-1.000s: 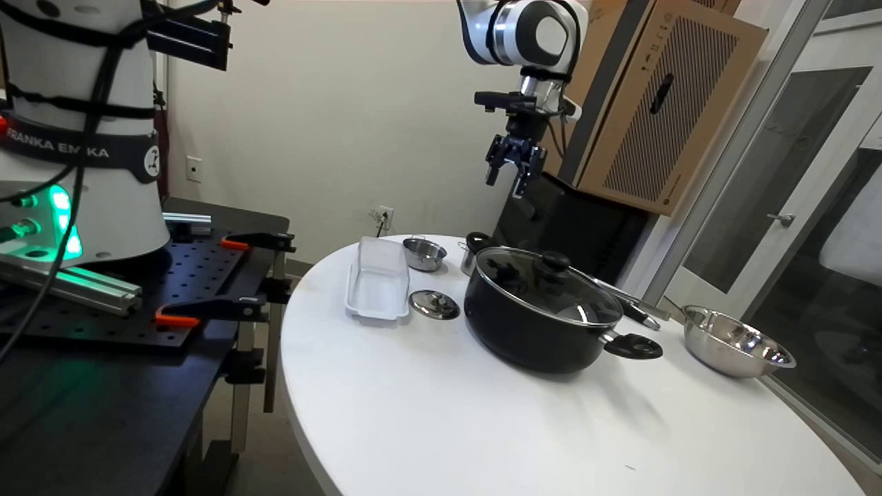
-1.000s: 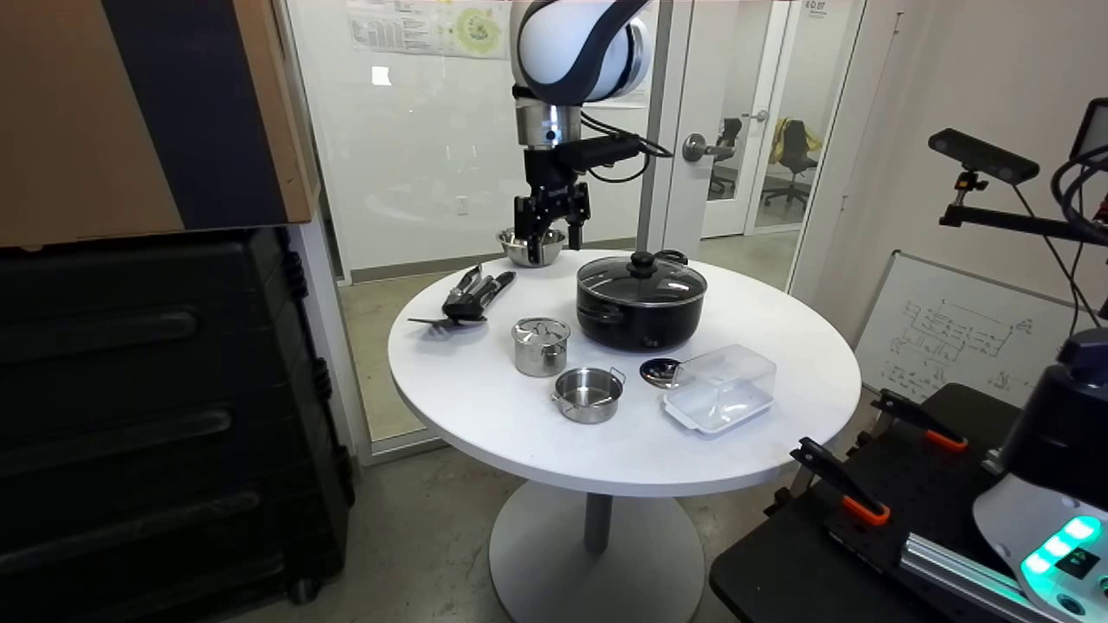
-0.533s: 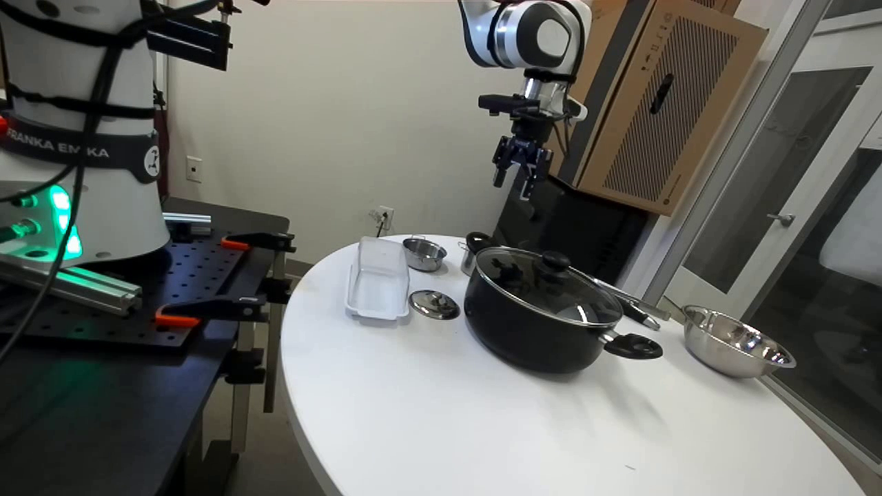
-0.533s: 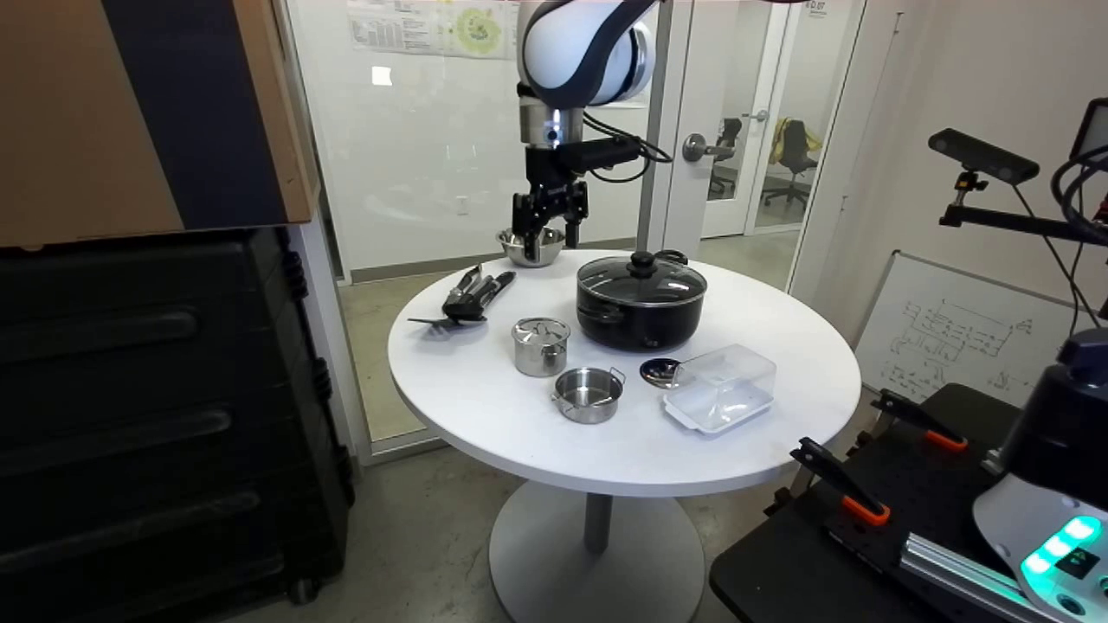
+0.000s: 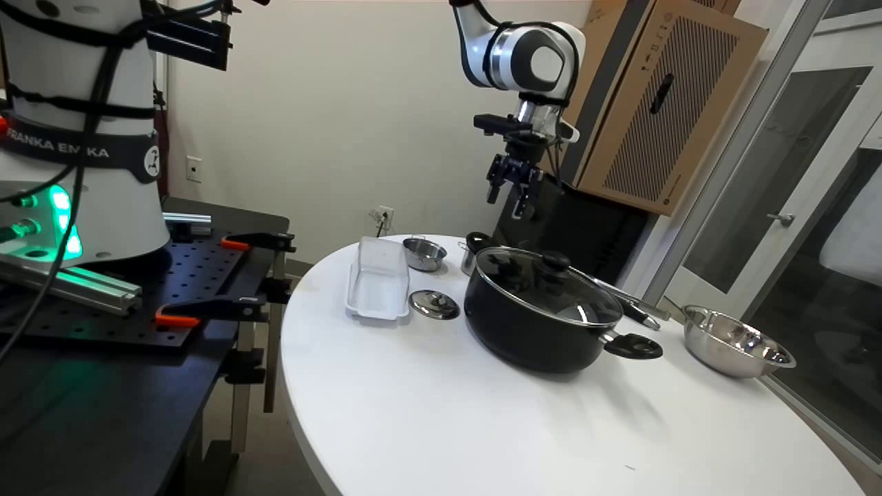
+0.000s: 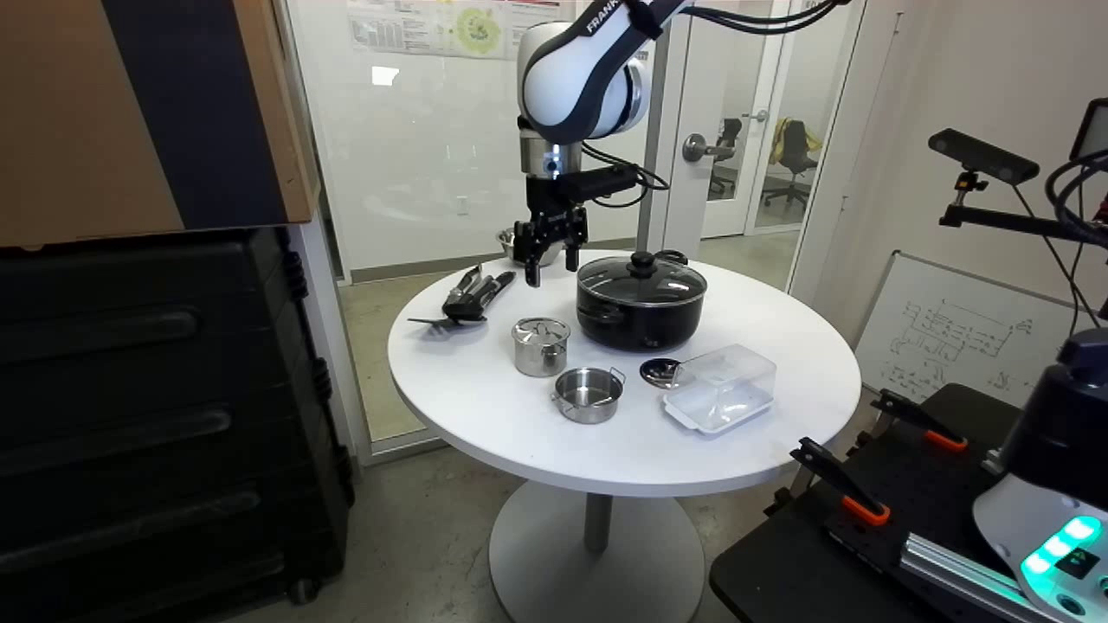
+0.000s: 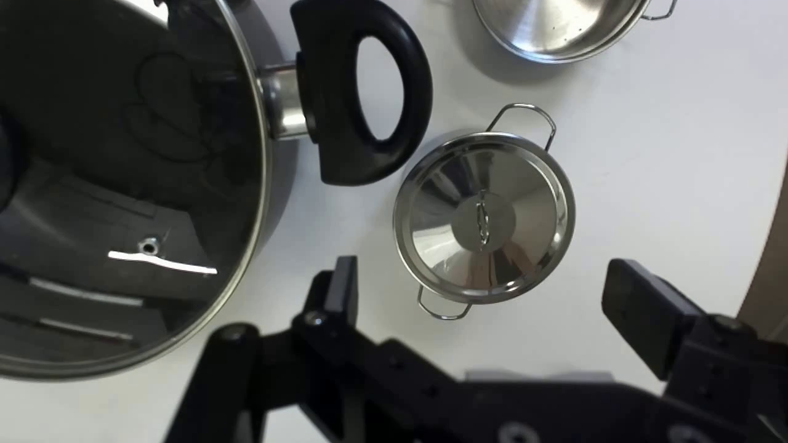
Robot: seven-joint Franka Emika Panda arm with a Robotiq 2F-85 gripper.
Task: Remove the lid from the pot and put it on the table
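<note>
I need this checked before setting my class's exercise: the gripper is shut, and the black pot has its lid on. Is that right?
Not quite: the gripper is open, as the wrist view plainly shows. The black pot does have its lid on.

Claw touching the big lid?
Apart. In an exterior view, the claw hangs higher than the big lid, with a plain gap between them.
</note>
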